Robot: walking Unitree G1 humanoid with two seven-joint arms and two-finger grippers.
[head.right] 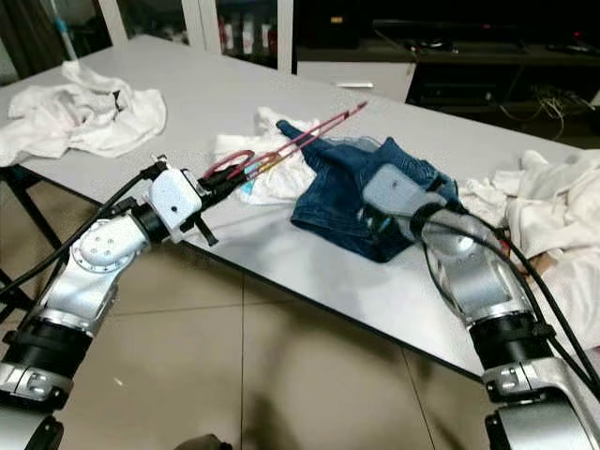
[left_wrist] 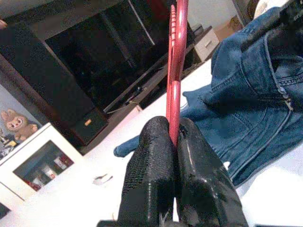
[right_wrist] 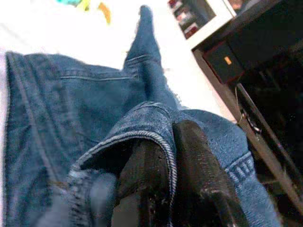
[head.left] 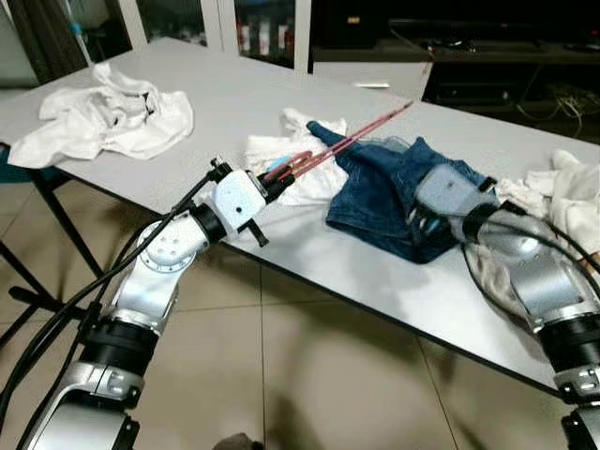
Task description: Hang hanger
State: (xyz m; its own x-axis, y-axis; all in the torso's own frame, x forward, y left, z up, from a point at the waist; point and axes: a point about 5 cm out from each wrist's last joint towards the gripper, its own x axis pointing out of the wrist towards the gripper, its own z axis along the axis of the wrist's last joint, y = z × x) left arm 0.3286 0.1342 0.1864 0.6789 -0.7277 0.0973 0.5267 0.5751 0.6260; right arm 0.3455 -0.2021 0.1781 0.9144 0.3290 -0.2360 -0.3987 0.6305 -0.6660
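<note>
Jeans (head.left: 394,192) pinched by right claw (right_wrist: 161,156) crowd the red hanger (head.left: 342,143) in left claw (left_wrist: 173,156), white clothes (head.left: 108,117) nearby.

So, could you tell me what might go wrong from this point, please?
1. The left gripper pinches the red hanger at one end, so the long free end could twist or slip out.
2. The right gripper grips only a denim edge of the jeans; the fabric may slide free when lifted.
3. The hanger lies across the white cloth and could snag it.
</note>
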